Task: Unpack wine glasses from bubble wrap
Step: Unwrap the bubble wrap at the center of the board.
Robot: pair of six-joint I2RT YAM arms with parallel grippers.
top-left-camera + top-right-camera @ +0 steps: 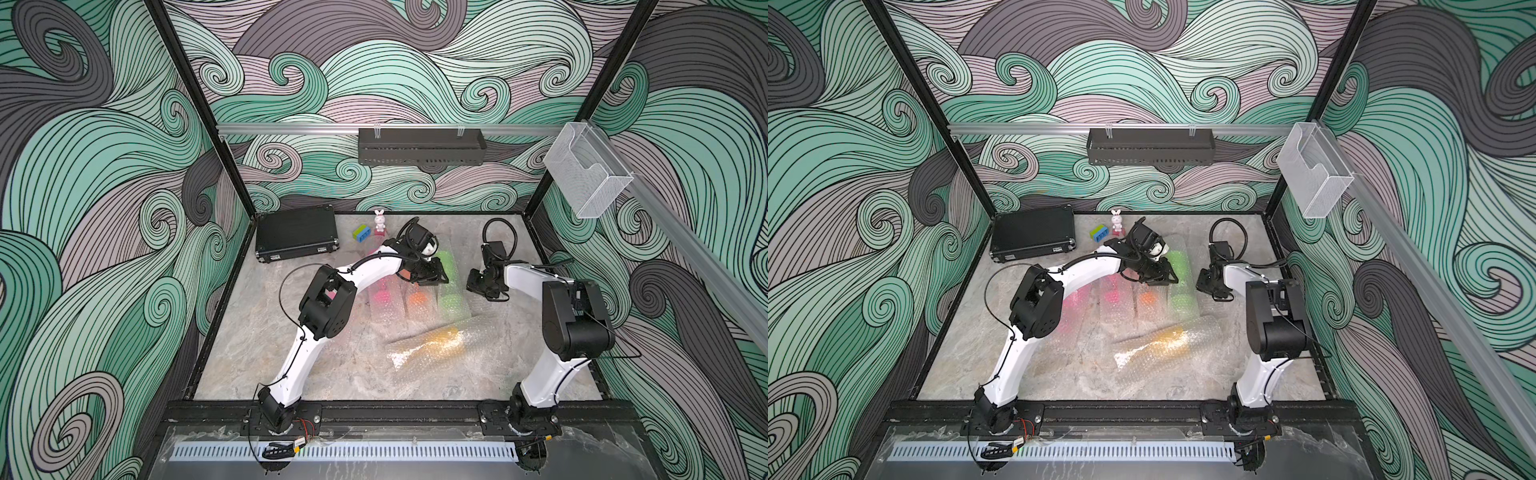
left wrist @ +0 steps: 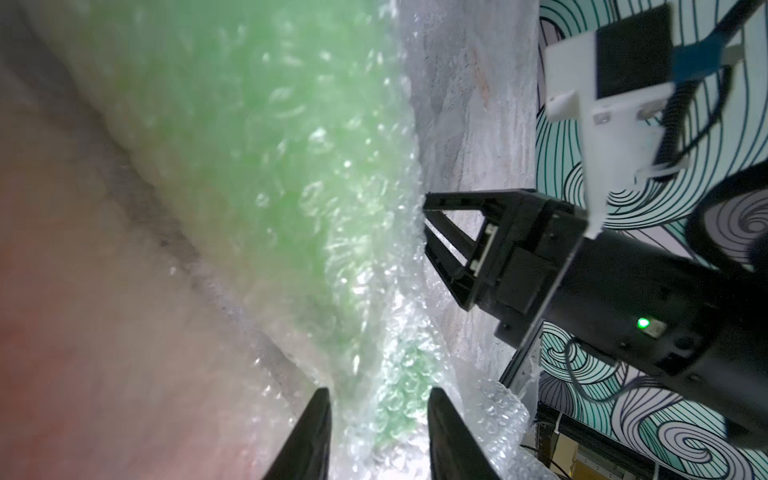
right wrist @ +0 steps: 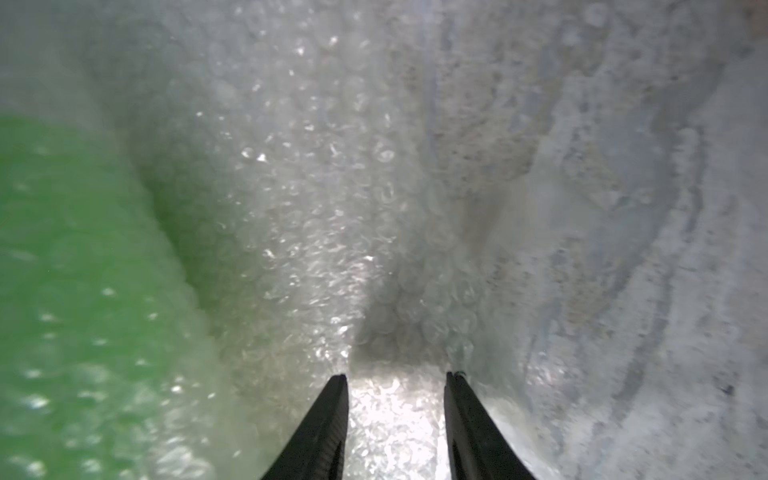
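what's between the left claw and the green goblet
Only the bubble wrap: the lime green goblet lies rolled up inside it, and the left claw, jaws apart, sits right at the wrap. Nothing else visible stands between them.

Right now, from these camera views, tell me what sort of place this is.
Likely a robot lab test cell, not a home: a left arm and right arm bolted to a front rail; black frame posts and printed wave wall panels box in the marble-look table.
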